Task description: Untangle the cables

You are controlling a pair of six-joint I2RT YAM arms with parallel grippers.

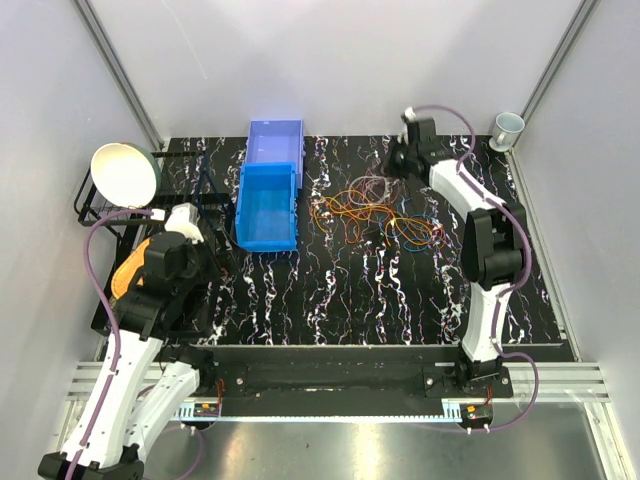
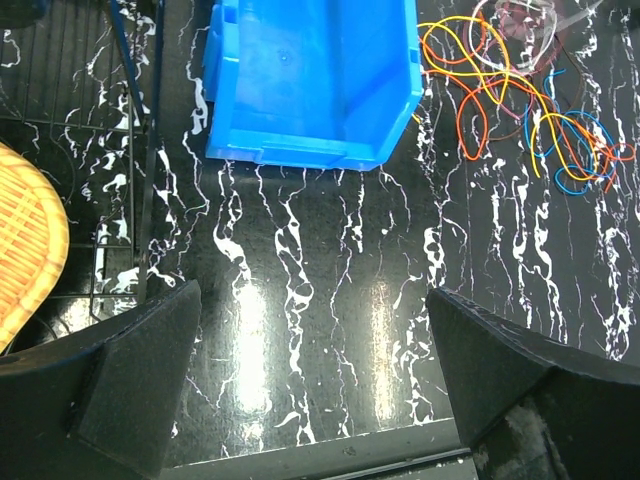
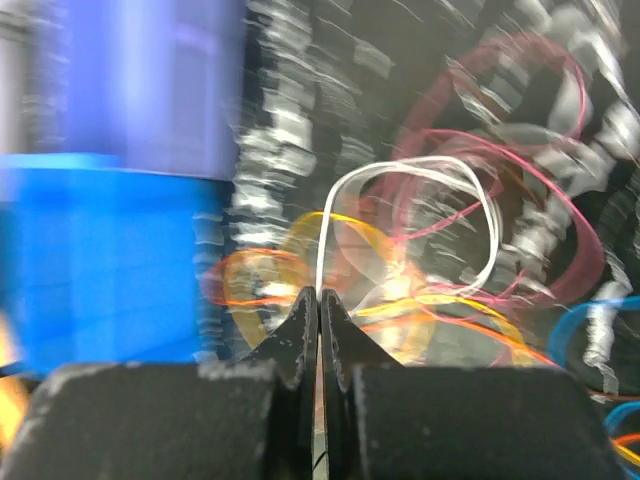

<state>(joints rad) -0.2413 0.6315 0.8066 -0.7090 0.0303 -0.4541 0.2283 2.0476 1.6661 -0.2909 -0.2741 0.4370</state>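
One cable tangle (image 1: 372,211), two bins (image 1: 268,205)

A black table (image 1: 330,300) with white marbling is carrying a blue bin (image 1: 267,205), which is touching a paler purple bin (image 1: 274,140) behind it. A loose tangle of cables (image 1: 375,212) is lying just right of the bins. A black wire rack (image 1: 100,215) is standing along the left edge.

Orange, yellow, blue cables (image 1: 375,212) on black, white-veined table (image 1: 350,300).
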